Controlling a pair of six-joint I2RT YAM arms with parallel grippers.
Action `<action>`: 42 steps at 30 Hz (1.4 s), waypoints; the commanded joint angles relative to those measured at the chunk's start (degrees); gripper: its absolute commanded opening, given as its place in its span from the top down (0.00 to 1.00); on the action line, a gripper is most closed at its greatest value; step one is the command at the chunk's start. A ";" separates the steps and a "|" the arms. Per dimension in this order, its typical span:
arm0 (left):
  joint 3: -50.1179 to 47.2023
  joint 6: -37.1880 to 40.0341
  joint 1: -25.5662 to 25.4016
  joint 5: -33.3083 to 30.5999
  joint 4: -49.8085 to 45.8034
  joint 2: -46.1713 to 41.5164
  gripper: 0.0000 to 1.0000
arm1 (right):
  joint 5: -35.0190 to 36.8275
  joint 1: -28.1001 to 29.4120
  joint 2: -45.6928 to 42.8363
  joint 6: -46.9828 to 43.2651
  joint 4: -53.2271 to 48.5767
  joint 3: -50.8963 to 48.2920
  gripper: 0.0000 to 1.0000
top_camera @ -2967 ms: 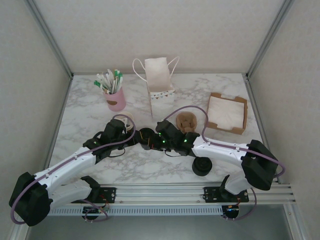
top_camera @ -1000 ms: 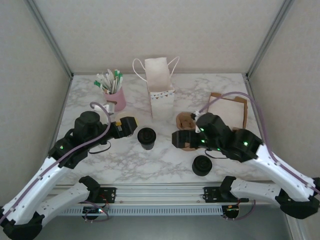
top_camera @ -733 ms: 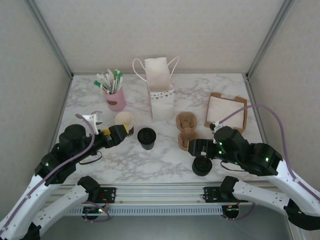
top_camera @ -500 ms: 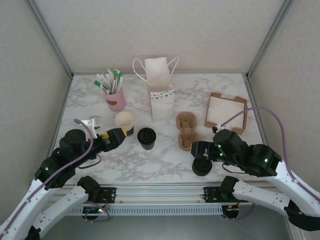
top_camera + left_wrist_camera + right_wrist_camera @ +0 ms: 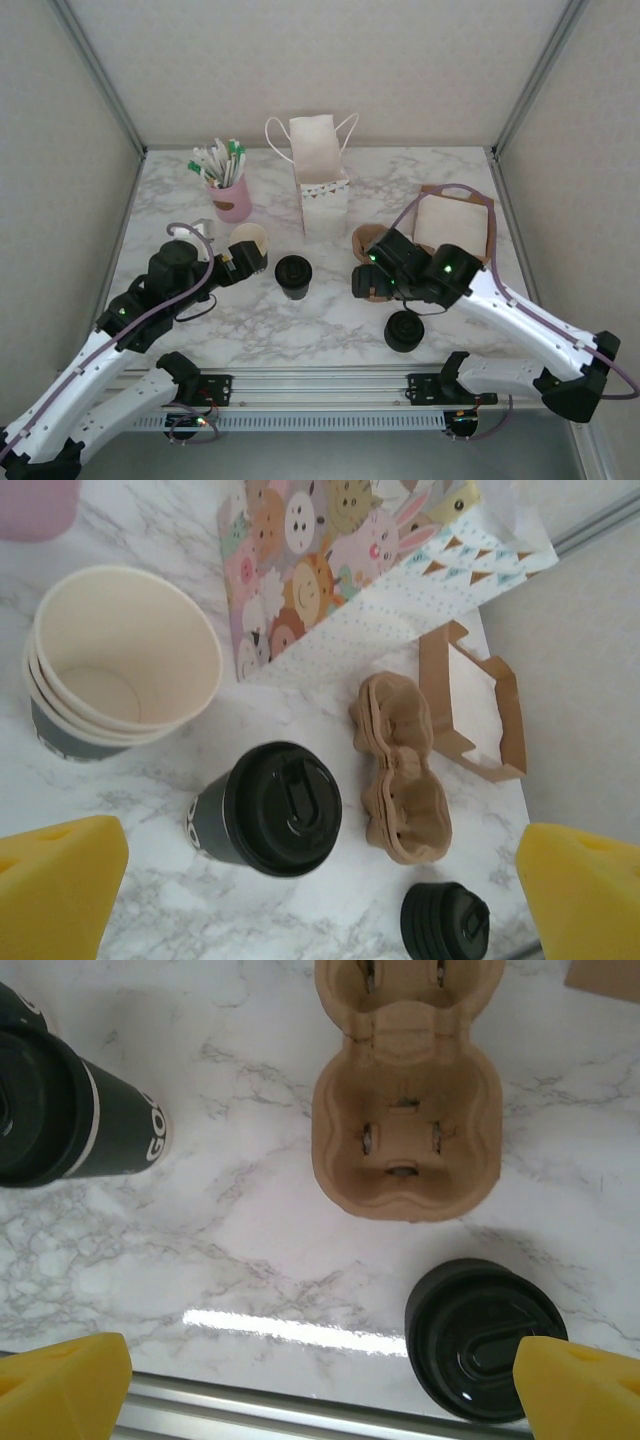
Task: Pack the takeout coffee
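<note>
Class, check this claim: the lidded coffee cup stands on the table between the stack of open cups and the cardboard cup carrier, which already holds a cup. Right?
Not quite. The cardboard cup carrier is empty; the right wrist view shows its wells bare. The lidded coffee cup does stand on the table between the stack of open cups and the carrier.

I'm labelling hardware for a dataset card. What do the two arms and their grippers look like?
The left arm and right arm have white link shells with black joint housings and small green lights. A lilac cable loops along each. The left gripper and right gripper are black, with yellow finger pads.
</note>
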 commanded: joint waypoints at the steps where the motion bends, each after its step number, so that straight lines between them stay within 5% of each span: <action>1: 1.77 3.73 0.09 -4.06 3.06 1.66 0.00 | -2.51 -2.35 2.64 -3.37 0.37 4.09 0.01; 14: 7.05 10.07 0.79 -2.84 6.11 12.25 0.00 | 1.63 -7.11 5.98 -11.84 9.49 7.78 0.01; 23: 23.06 13.84 1.19 -2.64 3.07 26.03 0.02 | 1.31 -11.79 8.05 -11.06 12.88 8.47 0.01; 34: 51.56 15.85 8.55 2.84 -8.52 51.38 0.30 | 0.33 -15.49 7.00 -12.31 12.17 8.20 0.01; 42: 65.13 13.88 6.78 1.12 -15.55 64.14 0.40 | -0.38 -16.19 5.68 -12.99 13.33 5.55 0.01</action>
